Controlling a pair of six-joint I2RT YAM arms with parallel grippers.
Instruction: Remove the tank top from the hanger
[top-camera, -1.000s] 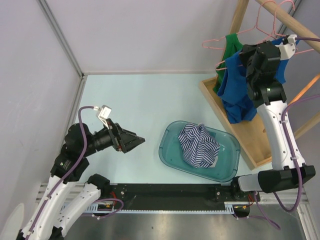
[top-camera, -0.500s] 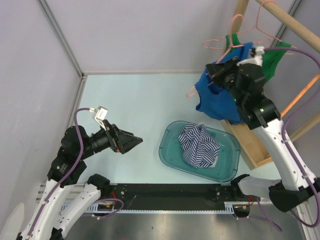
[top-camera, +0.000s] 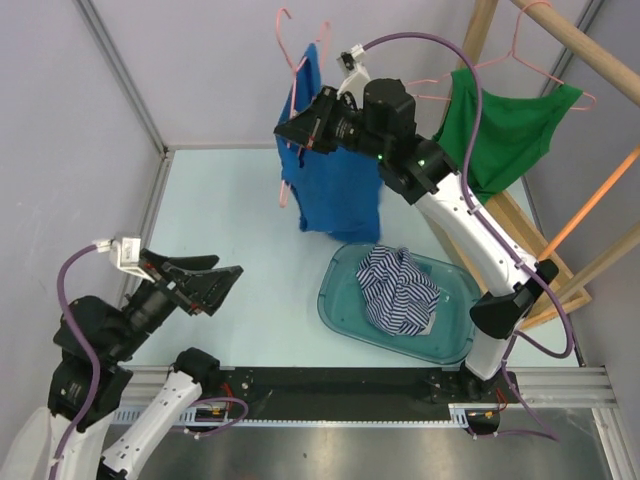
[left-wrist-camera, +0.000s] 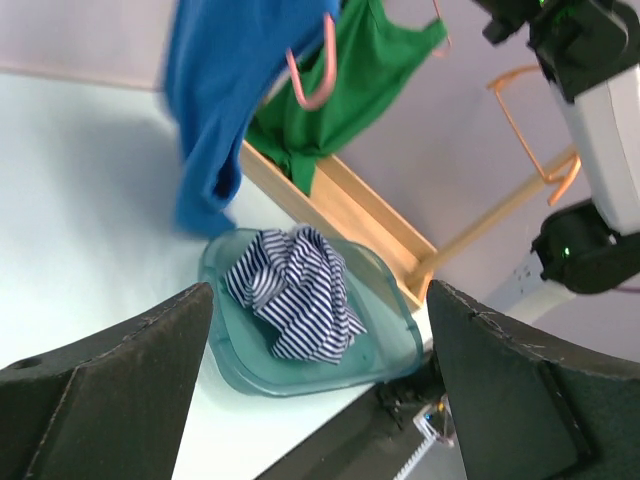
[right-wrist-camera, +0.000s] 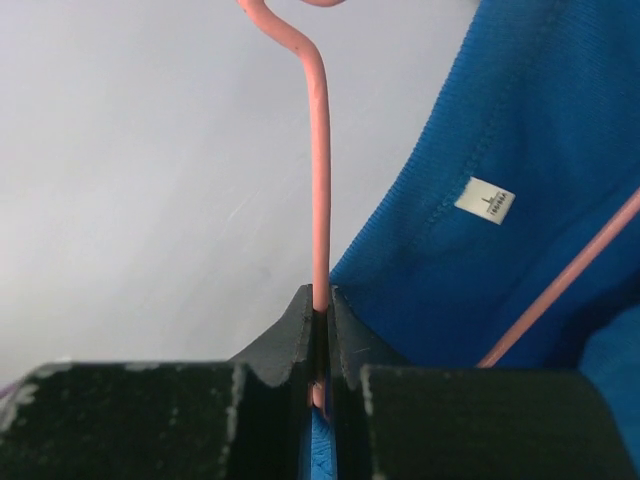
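Tabletop: a smooth, flat, pale blue-green tabletop (top-camera: 230, 210), matte, closed in by plain grey panels at the left and far sides.
Rack: a light wooden rack (top-camera: 590, 50) at the far right, with a round rail slanting overhead and a shallow boxed base on the tabletop.
Right arm: the white-shelled right arm (top-camera: 470, 230), with black joints and a purple cable, rises from the near right and stretches up and leftward to the far middle, high above the tabletop.
Left arm: the matching left arm (top-camera: 95, 340) is folded low at the near left, its wrist lifted and pointing right.
Blue top: a soft, knit royal-blue tank top (top-camera: 335, 185) with stitched edges and a small white label at the neck. It hangs from its hanger in the air over the far middle, well left of the rack, with its hem near the bin's far-left corner.
Green top: a limp green tank top (top-camera: 510, 130) hangs at the rail.
Bin: a shallow, translucent teal plastic bin (top-camera: 455, 310), a rounded rectangle, sits at the near middle.
Cloth: a crumpled navy-and-white striped cloth (top-camera: 400, 290) lies inside the bin.
Hanger: a thin pink wire hanger (right-wrist-camera: 319, 150) with a straight neck and a curved hook.
Right fingers: the black right fingers (right-wrist-camera: 335, 320) are pinched tight on the hanger's shoulder.
Left fingers: the black left fingers (top-camera: 215, 278) are spread wide and hold nothing.
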